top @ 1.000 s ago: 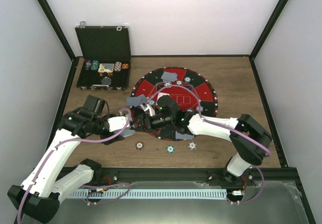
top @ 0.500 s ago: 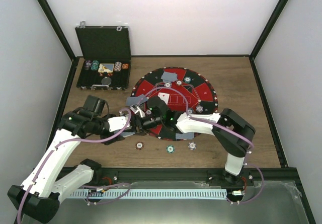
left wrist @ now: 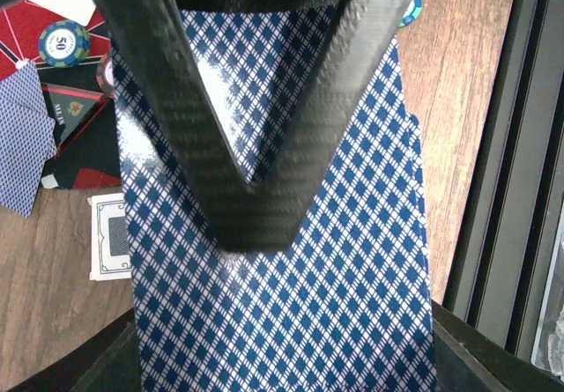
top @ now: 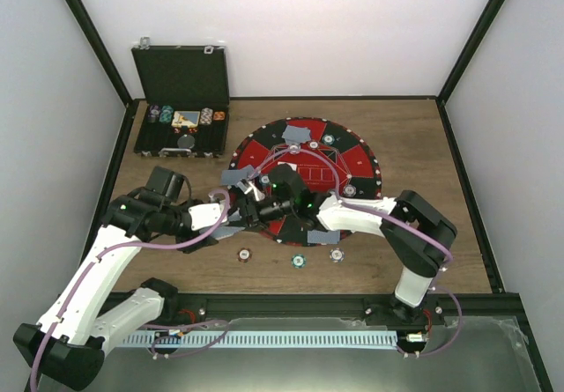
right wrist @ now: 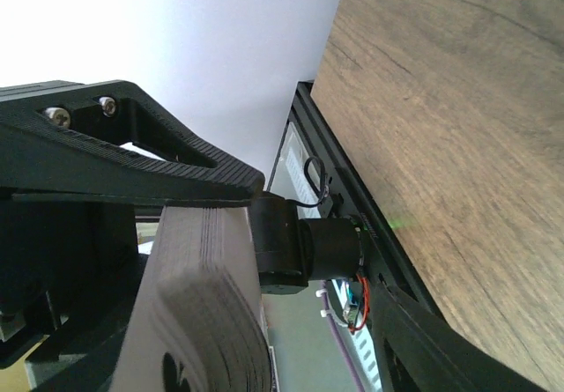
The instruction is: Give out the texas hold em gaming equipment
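A deck of cards (left wrist: 291, 321), blue diamond-patterned backs up, is pinched flat in the left gripper (top: 229, 224) at the 8 o'clock edge of the round mat (top: 359, 158). Face-down grey-blue cards lie on the mat, one set at 12 o'clock (top: 298, 133) and another at 9 o'clock (top: 238, 176). Past its 6 o'clock edge, three striped chips lie flat in a row on the wood: a red chip (top: 245, 254), a teal chip (top: 299, 260) and a pale chip (top: 337, 254).

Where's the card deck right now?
The card deck is clamped in the left gripper, filling the left wrist view; in the top view that is at the round mat's left edge, with the right gripper beside it.
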{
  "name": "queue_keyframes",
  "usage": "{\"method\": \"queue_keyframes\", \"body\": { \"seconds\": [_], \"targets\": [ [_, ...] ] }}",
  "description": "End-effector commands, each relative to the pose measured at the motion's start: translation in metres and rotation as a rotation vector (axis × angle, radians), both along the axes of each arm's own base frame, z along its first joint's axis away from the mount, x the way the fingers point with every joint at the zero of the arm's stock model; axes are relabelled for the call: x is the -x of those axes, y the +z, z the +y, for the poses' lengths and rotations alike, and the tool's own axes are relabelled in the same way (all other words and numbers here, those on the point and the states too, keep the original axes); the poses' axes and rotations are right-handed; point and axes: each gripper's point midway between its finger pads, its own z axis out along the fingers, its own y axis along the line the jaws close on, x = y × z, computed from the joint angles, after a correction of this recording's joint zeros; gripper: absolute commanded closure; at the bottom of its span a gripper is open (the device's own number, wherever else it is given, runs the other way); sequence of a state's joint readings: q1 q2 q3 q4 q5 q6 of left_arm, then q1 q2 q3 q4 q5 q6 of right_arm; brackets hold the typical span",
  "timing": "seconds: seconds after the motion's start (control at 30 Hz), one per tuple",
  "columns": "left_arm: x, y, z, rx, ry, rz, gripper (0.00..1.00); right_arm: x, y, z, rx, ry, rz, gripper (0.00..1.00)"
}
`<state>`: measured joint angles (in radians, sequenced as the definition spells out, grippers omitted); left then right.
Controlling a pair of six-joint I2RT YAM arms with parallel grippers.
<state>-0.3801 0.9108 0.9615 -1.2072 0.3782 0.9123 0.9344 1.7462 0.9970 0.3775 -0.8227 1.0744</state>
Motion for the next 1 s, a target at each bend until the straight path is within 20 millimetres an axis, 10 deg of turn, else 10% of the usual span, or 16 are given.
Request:
{"method": "queue_keyframes", "body": {
  "seconds": [0.0, 0.5, 0.97],
  "targets": [
    [0.001, 0.013, -0.006, 0.043, -0.019, -0.022, 0.91, -0.016, -0.007, -0.02, 0.061, -0.072, -0.02, 0.47],
    [0.0, 0.012, -0.006, 0.043, -0.014, -0.02, 0.9, -0.016, 0.024, -0.042, 0.045, -0.119, -0.085, 0.87],
    [0.0, 0.01, -0.003, 0.03, -0.009, -0.023, 0.9, -0.06, 0.043, -0.095, 0.116, -0.221, -0.188, 0.99]
  ]
}}
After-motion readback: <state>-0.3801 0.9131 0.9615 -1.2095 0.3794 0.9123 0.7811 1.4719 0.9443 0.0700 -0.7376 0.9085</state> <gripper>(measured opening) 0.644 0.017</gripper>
